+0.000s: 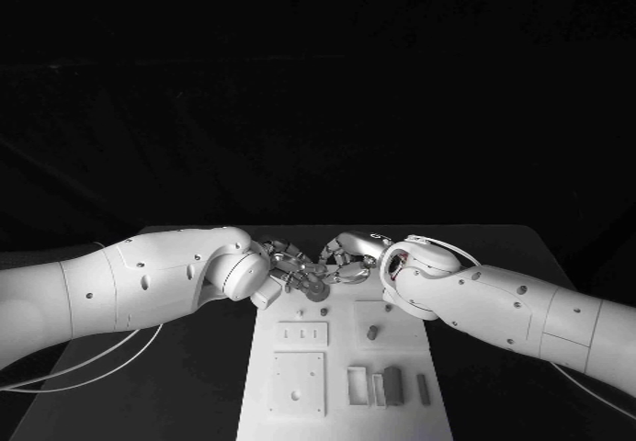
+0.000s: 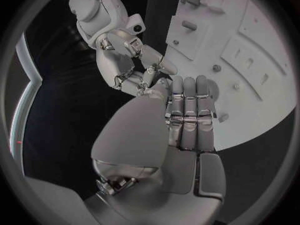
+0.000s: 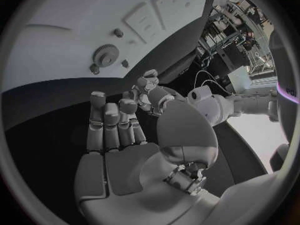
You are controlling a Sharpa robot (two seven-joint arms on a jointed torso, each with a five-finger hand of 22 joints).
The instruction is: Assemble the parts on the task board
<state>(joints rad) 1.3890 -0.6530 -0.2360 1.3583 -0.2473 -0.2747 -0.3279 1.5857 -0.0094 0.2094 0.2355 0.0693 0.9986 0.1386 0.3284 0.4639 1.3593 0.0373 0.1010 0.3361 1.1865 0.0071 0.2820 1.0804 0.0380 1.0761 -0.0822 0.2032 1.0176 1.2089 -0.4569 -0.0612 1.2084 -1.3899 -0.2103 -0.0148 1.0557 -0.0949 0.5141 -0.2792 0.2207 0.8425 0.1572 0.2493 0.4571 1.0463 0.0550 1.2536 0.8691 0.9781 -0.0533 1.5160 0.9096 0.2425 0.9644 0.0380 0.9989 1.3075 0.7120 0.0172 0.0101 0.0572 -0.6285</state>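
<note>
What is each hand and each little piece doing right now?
left hand: over the far end of the board, whether it holds anything is unclear
right hand: fingers meeting the left hand's, grip unclear
gear: lying flat on the white board, untouched
peg: standing upright in the board
grey blocks: standing side by side on the board

1. The white flat task board (image 1: 398, 404) looks like smooth matt plastic.
2. The small grey toothed gear (image 3: 106, 55) may be metal; the view is too poor to tell.
3. Each silver robot hand, left (image 2: 184, 112) and right (image 3: 119, 135), shows satin metal segments.
4. The black surface (image 1: 198, 367) looks matt.
</note>
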